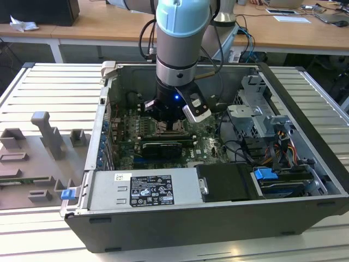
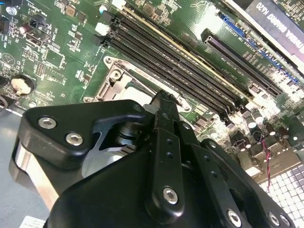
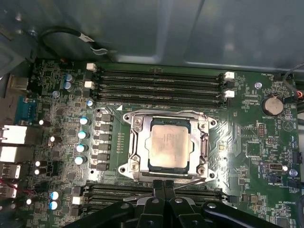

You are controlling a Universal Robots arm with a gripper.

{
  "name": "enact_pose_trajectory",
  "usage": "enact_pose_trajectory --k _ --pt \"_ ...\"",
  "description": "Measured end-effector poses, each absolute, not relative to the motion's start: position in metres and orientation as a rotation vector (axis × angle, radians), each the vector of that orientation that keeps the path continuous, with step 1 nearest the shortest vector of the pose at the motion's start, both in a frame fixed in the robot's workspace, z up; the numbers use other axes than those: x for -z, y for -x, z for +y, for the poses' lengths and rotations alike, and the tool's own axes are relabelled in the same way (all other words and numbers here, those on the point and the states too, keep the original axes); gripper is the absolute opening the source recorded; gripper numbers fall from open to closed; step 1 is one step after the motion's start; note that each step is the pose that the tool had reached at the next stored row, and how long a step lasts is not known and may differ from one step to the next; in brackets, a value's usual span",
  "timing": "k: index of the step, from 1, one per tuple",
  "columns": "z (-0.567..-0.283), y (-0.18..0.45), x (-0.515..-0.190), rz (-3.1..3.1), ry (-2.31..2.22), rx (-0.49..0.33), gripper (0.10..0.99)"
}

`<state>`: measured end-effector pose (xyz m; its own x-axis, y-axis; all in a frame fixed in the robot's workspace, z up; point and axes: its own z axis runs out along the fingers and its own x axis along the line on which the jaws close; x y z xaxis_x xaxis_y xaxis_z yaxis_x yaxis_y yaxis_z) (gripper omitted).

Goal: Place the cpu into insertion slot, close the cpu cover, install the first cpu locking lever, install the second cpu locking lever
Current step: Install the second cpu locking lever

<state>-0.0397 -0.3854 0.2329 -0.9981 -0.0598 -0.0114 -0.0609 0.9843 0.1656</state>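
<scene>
We see an open computer case (image 1: 180,218) lying on a ribbed metal worktop (image 1: 49,87), with grey plastic fixtures (image 1: 49,136) standing toward the worktop's edge on the exterior view's left. Inside the case, the arm reaches straight down over the green motherboard (image 3: 247,156), hemmed in by the case's steel walls, with a drive cage (image 1: 256,117) and loose cables on the exterior view's right.

In the first wrist view the insertion slot (image 3: 168,145) sits mid-board, between two banks of long black memory slots (image 3: 159,83). The cpu (image 3: 169,145), a flat pale-silver square, lies seated in the slot. The cpu cover (image 3: 134,147), a thin shiny metal frame, lies flat around it, the chip showing through its square window.

The hand (image 3: 164,185) hovers just at the slot's near rim, its black fingertips pressed together with nothing between them. In the second wrist view the same hand (image 2: 164,102) tapers to a narrow closed tip right above the socket's silvery rim.
</scene>
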Motion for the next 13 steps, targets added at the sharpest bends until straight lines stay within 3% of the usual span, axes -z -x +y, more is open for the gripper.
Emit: enact_pose_trajectory --k 13 --pt "-0.386 0.054 -0.214 3.124 0.15 -0.261 0.106"
